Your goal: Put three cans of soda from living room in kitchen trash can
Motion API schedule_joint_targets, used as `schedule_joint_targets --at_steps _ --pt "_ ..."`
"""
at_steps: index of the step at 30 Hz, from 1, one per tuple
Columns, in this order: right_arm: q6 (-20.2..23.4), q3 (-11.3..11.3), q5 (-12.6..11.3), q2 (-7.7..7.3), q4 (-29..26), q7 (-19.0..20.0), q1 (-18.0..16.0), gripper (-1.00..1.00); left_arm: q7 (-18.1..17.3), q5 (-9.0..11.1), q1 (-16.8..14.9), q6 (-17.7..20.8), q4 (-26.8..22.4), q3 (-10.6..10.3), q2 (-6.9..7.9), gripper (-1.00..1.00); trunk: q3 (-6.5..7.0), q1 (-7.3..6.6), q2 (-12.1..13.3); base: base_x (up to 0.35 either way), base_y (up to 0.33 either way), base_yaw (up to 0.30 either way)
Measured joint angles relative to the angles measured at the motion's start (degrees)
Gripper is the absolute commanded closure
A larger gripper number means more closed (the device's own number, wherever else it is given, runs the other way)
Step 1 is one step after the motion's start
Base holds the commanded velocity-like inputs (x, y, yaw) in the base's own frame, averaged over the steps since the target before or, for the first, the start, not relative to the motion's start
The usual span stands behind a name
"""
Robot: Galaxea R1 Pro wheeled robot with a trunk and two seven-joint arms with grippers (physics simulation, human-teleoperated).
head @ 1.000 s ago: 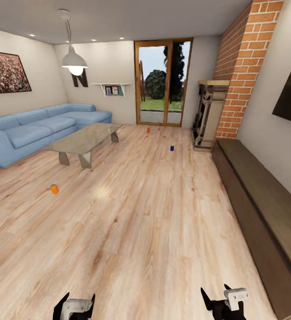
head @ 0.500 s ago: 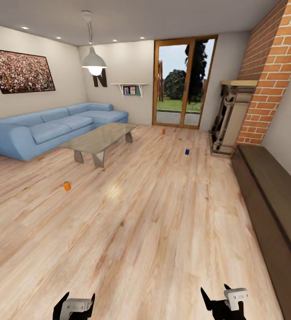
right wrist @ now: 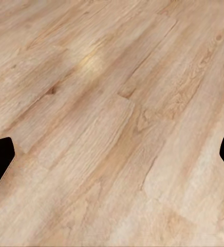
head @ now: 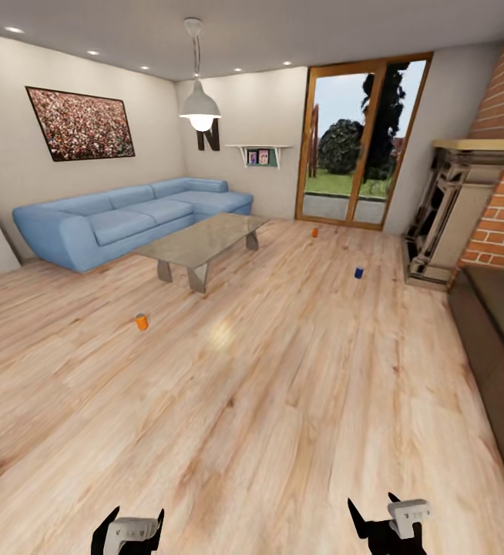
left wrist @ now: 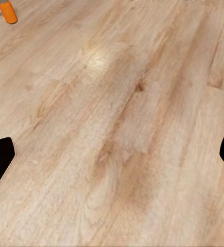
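Three soda cans stand on the living room's light wood floor. One orange can (head: 142, 321) is left of centre, in front of the glass coffee table (head: 203, 240); it also shows in the left wrist view (left wrist: 8, 11). A dark blue can (head: 358, 272) stands further back on the right. A second orange can (head: 314, 232) sits near the wood-framed glass doors (head: 360, 146). My left gripper (head: 127, 526) and right gripper (head: 374, 515) hang open and empty at the head view's lower edge, far from all the cans.
A blue corner sofa (head: 125, 217) lines the left wall behind the coffee table. The brick fireplace (head: 468, 208) and a long dark wood bench (head: 498, 339) run along the right. A lamp (head: 200, 108) hangs from the ceiling. Open floor stretches between me and the cans.
The whole head view has swung to the left, so sofa, table, cans and doors sit further right in the picture and the TV has left it. Both grippers keep their pose.
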Motion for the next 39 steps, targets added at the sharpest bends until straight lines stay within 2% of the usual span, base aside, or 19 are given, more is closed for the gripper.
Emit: schedule_joint_targets --at_steps 20,26,39 --pt "0.00 0.12 0.02 0.00 0.32 0.00 0.00 -1.00 0.05 0.00 0.00 0.00 0.00 0.00 0.00 -1.00 0.00 0.00 0.00 0.310 0.096 0.250" --pt "0.00 2.01 0.00 -0.03 1.37 -0.06 0.00 -1.00 0.05 0.00 0.00 0.00 0.01 0.00 0.00 -1.00 0.00 0.00 0.00 0.307 0.108 0.250" --pt "0.00 2.28 0.00 -0.03 1.49 -0.07 0.00 -1.00 0.05 0.00 0.00 0.00 -0.09 0.00 0.00 -1.00 0.00 0.00 0.00 0.308 0.107 0.250"
